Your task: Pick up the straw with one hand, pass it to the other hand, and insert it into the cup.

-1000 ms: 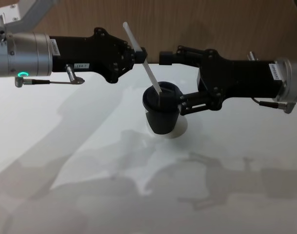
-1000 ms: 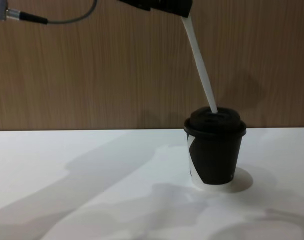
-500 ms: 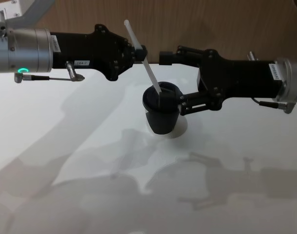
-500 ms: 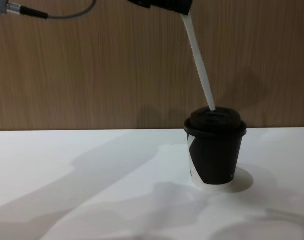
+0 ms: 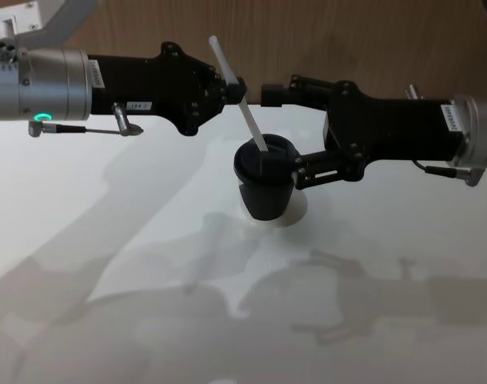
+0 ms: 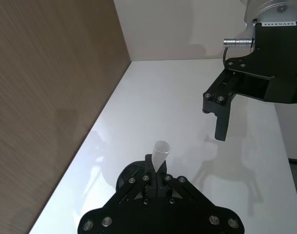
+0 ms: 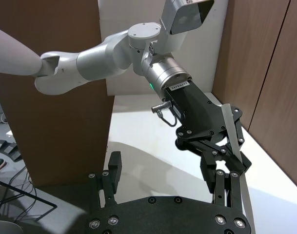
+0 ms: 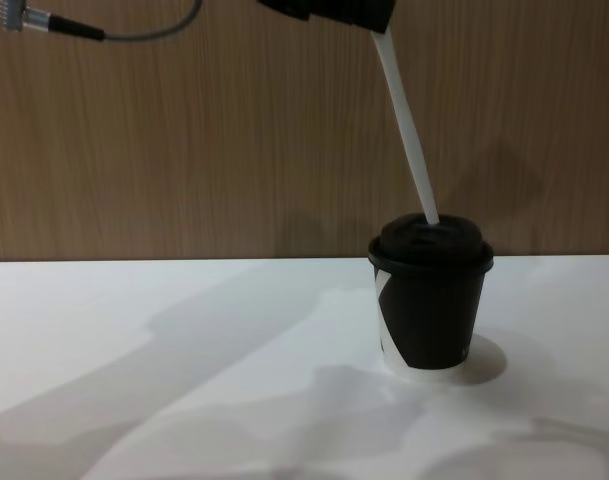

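The straw (image 5: 248, 118) is pinched near its middle by the left gripper (image 5: 237, 86), slanting down until its tip meets the lid of the cup (image 5: 263, 196). The right gripper (image 5: 280, 136), spread wide and empty, hangs well above the cup's level, to the right.

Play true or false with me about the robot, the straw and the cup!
1. The left gripper is pinching the straw. True.
2. The straw stands perfectly straight up. False: it leans, with its lower end at the lid of the cup.
3. The cup has tipped onto its side. False: it stands upright on the white table, lid on.
4. The right gripper is open, well above the cup's level. True.
5. The right gripper is holding the straw too. False: it holds nothing.
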